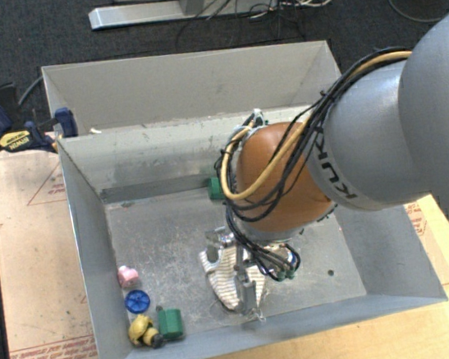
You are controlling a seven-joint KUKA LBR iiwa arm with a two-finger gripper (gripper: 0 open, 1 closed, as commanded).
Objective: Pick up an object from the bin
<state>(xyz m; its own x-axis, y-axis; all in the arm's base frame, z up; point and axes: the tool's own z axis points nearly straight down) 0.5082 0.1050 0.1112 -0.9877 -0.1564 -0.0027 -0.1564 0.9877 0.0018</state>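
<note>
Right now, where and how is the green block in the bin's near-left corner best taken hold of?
Probably from straight above, gripping the green block across its far and near faces. It looks boxy with flat sides, and a yellow toy lies against its side toward the view's left, leaving no room there. The bin's near wall is close, so stay vertical.

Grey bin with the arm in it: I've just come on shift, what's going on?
The arm's claw is down in the grey bin, right at a crumpled whitish cloth by the wall nearest the camera. Whether it grips the cloth cannot be told. A pink piece, a blue cap, a yellow toy and a green block lie close together in the bin's lower left corner.
</note>
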